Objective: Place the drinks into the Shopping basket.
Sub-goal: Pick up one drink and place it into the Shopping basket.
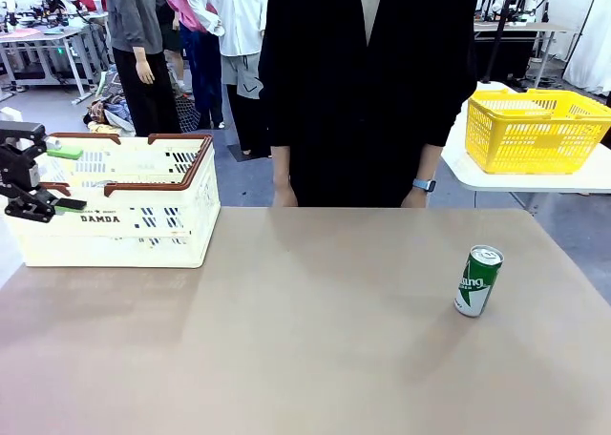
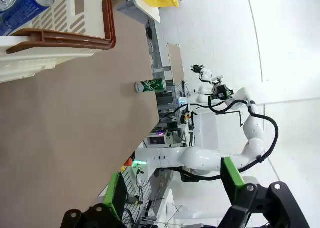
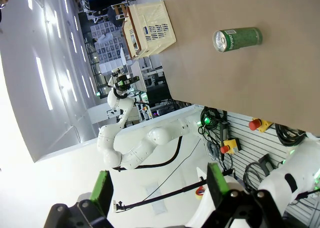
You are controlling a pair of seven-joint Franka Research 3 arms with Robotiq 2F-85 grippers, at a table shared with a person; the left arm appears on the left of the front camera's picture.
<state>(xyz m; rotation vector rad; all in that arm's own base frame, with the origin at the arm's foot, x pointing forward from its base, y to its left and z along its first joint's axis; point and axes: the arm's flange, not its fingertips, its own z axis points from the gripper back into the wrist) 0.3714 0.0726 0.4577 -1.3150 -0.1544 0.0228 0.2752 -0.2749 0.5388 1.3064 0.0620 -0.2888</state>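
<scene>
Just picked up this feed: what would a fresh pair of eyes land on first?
A lone green can stands on the right of the table, apart from everything. The cream Shopping basket sits at the far left with blue cans inside, the open left gripper at its left end.

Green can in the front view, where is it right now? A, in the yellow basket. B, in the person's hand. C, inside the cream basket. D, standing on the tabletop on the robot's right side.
D: the green can stands upright on the bare table, far across from the Shopping basket, with nothing touching it.
</scene>
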